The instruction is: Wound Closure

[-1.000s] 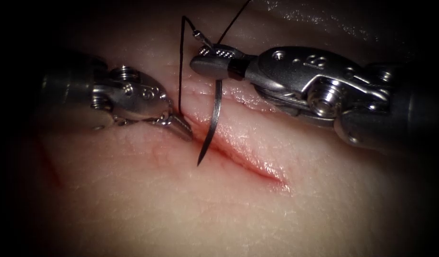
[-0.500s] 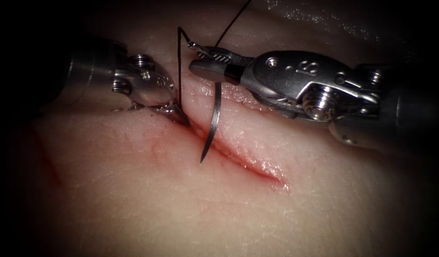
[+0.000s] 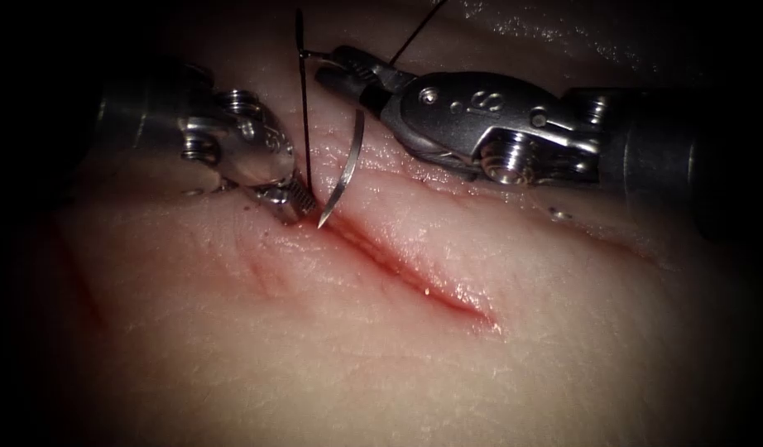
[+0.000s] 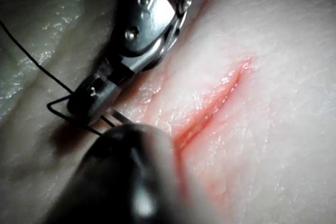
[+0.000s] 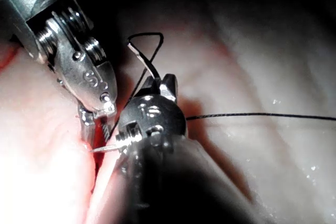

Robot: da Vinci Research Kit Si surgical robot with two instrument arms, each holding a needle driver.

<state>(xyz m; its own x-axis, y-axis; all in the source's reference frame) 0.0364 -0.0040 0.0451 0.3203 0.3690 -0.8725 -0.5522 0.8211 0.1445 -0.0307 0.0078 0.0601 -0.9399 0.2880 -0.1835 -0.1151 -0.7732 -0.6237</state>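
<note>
Endoscope view: needle (image 3: 346,172) tip nearer cut (image 3: 415,277).

Endoscope view dim, edges vignetted black; glare on tissue (image 5: 42,182); near shaft blurred.

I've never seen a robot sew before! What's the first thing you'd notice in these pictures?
First, the shiny curved needle: the right tool holds it near its thread end, its tip just above the cut's upper-left end. Beside it, the black thread runs straight up from the tissue, where the left tool presses at the cut's left edge. The red cut slants down to the right.
</note>
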